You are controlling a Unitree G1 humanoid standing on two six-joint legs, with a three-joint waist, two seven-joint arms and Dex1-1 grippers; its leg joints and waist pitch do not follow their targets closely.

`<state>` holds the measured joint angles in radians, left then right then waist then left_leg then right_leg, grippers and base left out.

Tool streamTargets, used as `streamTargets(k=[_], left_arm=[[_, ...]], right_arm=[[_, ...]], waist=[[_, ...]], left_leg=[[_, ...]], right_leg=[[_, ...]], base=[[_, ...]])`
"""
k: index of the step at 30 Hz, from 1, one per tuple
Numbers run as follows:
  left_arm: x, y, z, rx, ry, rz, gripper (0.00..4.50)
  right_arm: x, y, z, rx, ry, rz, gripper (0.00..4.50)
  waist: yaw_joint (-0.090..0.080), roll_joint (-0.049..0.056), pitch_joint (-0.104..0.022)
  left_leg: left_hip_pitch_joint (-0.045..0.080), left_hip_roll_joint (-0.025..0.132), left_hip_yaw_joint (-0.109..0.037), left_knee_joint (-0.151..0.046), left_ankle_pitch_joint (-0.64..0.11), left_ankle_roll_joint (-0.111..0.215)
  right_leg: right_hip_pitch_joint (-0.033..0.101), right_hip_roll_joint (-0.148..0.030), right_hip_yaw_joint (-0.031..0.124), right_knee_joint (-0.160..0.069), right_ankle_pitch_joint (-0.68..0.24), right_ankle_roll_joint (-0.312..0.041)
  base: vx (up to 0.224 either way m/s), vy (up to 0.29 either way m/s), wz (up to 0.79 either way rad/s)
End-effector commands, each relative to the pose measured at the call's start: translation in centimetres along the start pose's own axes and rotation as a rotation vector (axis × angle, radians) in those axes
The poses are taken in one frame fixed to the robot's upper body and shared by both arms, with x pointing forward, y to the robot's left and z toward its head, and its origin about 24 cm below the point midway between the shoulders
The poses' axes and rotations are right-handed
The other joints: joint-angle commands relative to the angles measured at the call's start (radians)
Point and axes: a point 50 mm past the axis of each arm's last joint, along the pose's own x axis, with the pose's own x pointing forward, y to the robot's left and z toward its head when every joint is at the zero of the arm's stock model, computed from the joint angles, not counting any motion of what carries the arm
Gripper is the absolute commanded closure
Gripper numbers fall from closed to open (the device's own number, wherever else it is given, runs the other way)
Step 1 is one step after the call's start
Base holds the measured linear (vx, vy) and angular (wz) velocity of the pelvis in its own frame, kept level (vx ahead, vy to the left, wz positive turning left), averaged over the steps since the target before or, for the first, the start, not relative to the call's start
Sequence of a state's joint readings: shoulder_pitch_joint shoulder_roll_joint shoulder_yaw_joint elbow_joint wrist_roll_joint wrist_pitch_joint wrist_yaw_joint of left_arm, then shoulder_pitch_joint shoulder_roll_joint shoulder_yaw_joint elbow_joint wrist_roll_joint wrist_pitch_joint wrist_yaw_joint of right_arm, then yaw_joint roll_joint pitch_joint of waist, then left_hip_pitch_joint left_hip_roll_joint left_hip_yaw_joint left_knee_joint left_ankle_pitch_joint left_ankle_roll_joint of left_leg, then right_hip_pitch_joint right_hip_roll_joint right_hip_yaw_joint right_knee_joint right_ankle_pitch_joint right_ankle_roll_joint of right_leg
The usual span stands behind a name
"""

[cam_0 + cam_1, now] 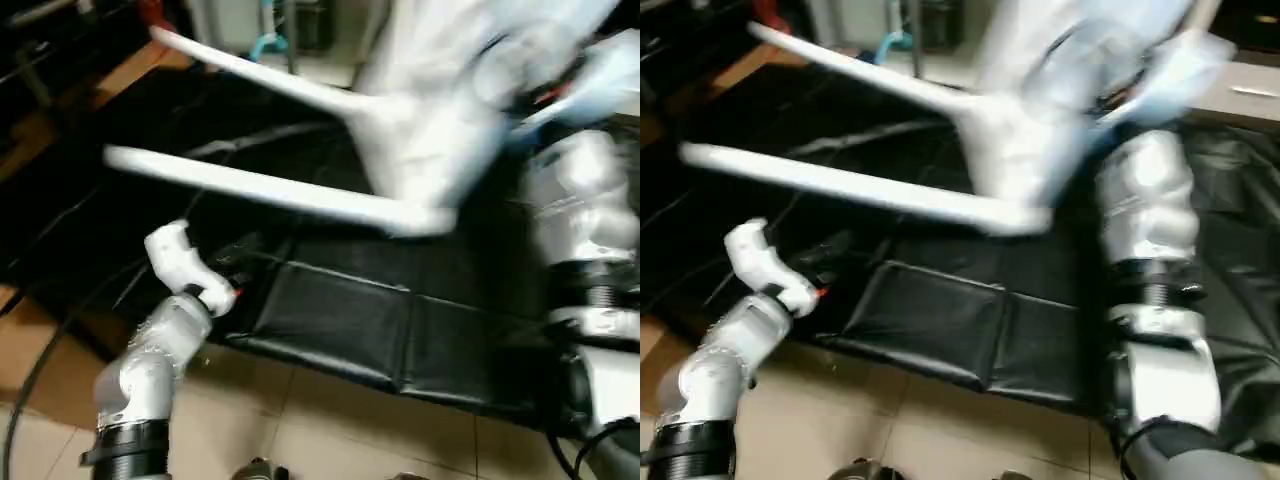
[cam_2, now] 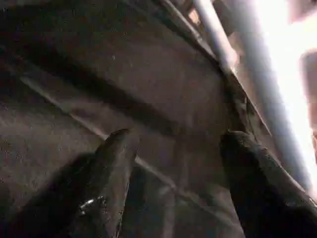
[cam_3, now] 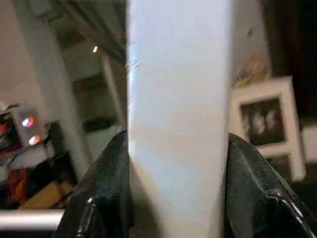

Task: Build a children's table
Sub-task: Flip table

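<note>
The children's table (image 1: 440,110) hangs tilted in the air at the upper right, blurred. Two of its white tubular legs point to the left, an upper leg (image 1: 250,70) and a lower leg (image 1: 260,185). My right gripper (image 3: 178,144) is shut on a white leg (image 3: 178,99), with a black finger (image 3: 109,188) on either side of the tube. My right forearm (image 1: 1145,210) rises to the table from below. My left gripper (image 2: 178,144) is open with nothing between its fingers (image 2: 111,168), low over the black mat (image 1: 340,320) and below the lower leg. The left wrist (image 1: 180,260) shows in the left eye view.
The black mat covers the work table under the children's table and ends at a front edge above beige tiles (image 1: 300,430). A dark cable (image 1: 40,360) curves over the tiles at the left. A white glass-door cabinet (image 3: 267,119) stands in the background, with dark furniture at the far left.
</note>
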<state>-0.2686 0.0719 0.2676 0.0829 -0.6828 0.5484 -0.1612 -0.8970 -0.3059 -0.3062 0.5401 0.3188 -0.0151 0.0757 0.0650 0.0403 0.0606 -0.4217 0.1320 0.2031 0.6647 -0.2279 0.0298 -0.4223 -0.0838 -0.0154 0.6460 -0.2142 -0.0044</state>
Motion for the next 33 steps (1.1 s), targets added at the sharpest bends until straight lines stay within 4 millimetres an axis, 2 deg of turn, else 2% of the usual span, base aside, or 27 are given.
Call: streamTargets(k=[1,3,7,10,13,14,16,17,18,20,23,24,25,29,31,33], left_arm=[[0.4,-1.5,-0.1,-0.013,0.017,-0.070,1.53],[0.3,-1.8,-0.3,0.003,0.036,-0.102,1.53],[0.0,-2.1,-0.1,0.031,0.035,-0.152,1.53],[0.0,-2.2,0.1,0.040,0.023,-0.151,1.53],[0.1,-2.1,0.6,0.062,0.010,-0.148,1.53],[0.1,-2.3,1.1,0.169,0.006,-0.151,1.53],[0.1,-2.3,1.3,0.211,0.007,-0.154,1.53],[0.2,-2.7,1.6,0.334,0.010,-0.170,1.53],[0.2,-3.1,1.8,0.376,0.010,-0.185,1.53],[0.2,-3.5,1.9,0.401,0.008,-0.203,1.53],[0.1,-4.2,2.3,0.409,-0.015,-0.227,1.53],[0.1,-4.3,2.3,0.410,-0.020,-0.230,1.53],[0.2,-4.4,2.4,0.410,-0.024,-0.231,1.53],[0.3,-4.5,2.4,0.438,-0.029,-0.233,1.53],[0.3,-4.7,2.4,0.451,-0.029,-0.242,1.53],[0.2,-4.8,2.4,0.452,-0.029,-0.245,1.53]], right_arm=[[0.7,1.3,3.7,0.009,-0.177,0.050,2.51],[0.7,1.3,3.7,0.012,-0.181,0.047,2.52],[0.7,1.3,3.8,0.002,-0.195,0.052,2.55],[0.8,1.3,3.9,-0.003,-0.200,0.055,2.57],[0.9,1.5,4.1,-0.031,-0.206,0.070,2.57],[1.2,1.8,4.6,-0.110,-0.202,0.115,2.57],[1.4,1.9,4.7,-0.141,-0.198,0.131,2.57],[1.9,2.1,5.3,-0.256,-0.181,0.171,2.57],[2.1,2.1,5.6,-0.304,-0.175,0.181,2.57],[2.4,2.1,5.9,-0.343,-0.174,0.185,2.58],[2.8,2.0,6.7,-0.416,-0.193,0.171,2.58],[2.9,2.0,6.9,-0.430,-0.197,0.165,2.58],[3.0,1.9,7.0,-0.443,-0.201,0.156,2.58],[3.5,1.7,8.0,-0.544,-0.236,0.116,2.59],[3.8,1.9,8.7,-0.631,-0.257,0.117,2.59],[3.8,2.0,8.8,-0.658,-0.262,0.122,2.59]], waist=[[-0.009,-0.021,-0.089],[-0.016,-0.019,-0.089],[-0.032,-0.029,-0.087],[-0.035,-0.028,-0.086],[-0.035,-0.027,-0.088],[-0.034,-0.028,-0.089],[-0.035,-0.029,-0.088],[-0.035,-0.030,-0.088],[-0.036,-0.031,-0.089],[-0.031,-0.027,-0.088],[-0.027,-0.028,-0.090],[-0.027,-0.030,-0.090],[-0.027,-0.035,-0.090],[-0.031,-0.038,-0.088],[-0.033,-0.039,-0.089],[-0.033,-0.041,-0.088]], left_leg=[[0.044,0.075,-0.032,-0.066,0.138,0.135],[0.045,0.077,-0.035,-0.067,0.106,0.124],[0.038,0.075,-0.033,-0.067,0.084,0.130],[0.040,0.076,-0.032,-0.067,0.074,0.133],[0.039,0.075,-0.033,-0.065,0.097,0.139],[0.040,0.075,-0.035,-0.064,0.107,0.147],[0.041,0.075,-0.034,-0.064,0.109,0.150],[0.041,0.075,-0.036,-0.063,0.114,0.148],[0.042,0.074,-0.034,-0.063,0.113,0.149],[0.049,0.077,-0.029,-0.062,0.111,0.141],[0.046,0.078,-0.031,-0.060,0.151,0.141],[0.046,0.078,-0.031,-0.060,0.155,0.143],[0.044,0.075,-0.030,-0.059,0.158,0.146],[0.040,0.074,-0.028,-0.059,0.122,0.139],[0.043,0.073,-0.026,-0.058,0.106,0.135],[0.040,0.072,-0.026,-0.058,0.107,0.134]], right_leg=[[0.046,-0.045,0.017,-0.042,0.133,-0.246],[0.047,-0.048,0.017,-0.044,0.101,-0.243],[0.055,-0.053,0.020,-0.048,0.097,-0.244],[0.053,-0.051,0.020,-0.050,0.089,-0.249],[0.053,-0.049,0.019,-0.046,0.110,-0.250],[0.053,-0.048,0.017,-0.046,0.110,-0.245],[0.052,-0.048,0.017,-0.047,0.100,-0.243],[0.054,-0.048,0.016,-0.048,0.096,-0.242],[0.052,-0.047,0.016,-0.046,0.094,-0.243],[0.046,-0.048,0.018,-0.046,0.097,-0.258],[0.049,-0.049,0.015,-0.037,0.156,-0.270],[0.049,-0.048,0.014,-0.037,0.164,-0.271],[0.052,-0.047,0.014,-0.035,0.174,-0.271],[0.053,-0.051,0.016,-0.039,0.128,-0.269],[0.052,-0.049,0.017,-0.042,0.113,-0.269],[0.054,-0.049,0.017,-0.040,0.121,-0.267]], base=[[0.000,0.000,0.00],[0.000,0.000,0.00],[0.000,0.000,0.00],[0.000,0.000,0.00],[0.000,0.000,0.00],[0.000,0.000,0.00],[0.000,0.000,0.00],[0.000,0.000,0.00],[0.000,0.000,0.00],[0.000,0.000,0.00],[0.000,0.000,0.00],[0.000,0.000,0.00],[0.000,0.000,0.00],[0.000,0.000,0.00],[0.000,0.000,0.00],[0.000,0.000,0.00]])
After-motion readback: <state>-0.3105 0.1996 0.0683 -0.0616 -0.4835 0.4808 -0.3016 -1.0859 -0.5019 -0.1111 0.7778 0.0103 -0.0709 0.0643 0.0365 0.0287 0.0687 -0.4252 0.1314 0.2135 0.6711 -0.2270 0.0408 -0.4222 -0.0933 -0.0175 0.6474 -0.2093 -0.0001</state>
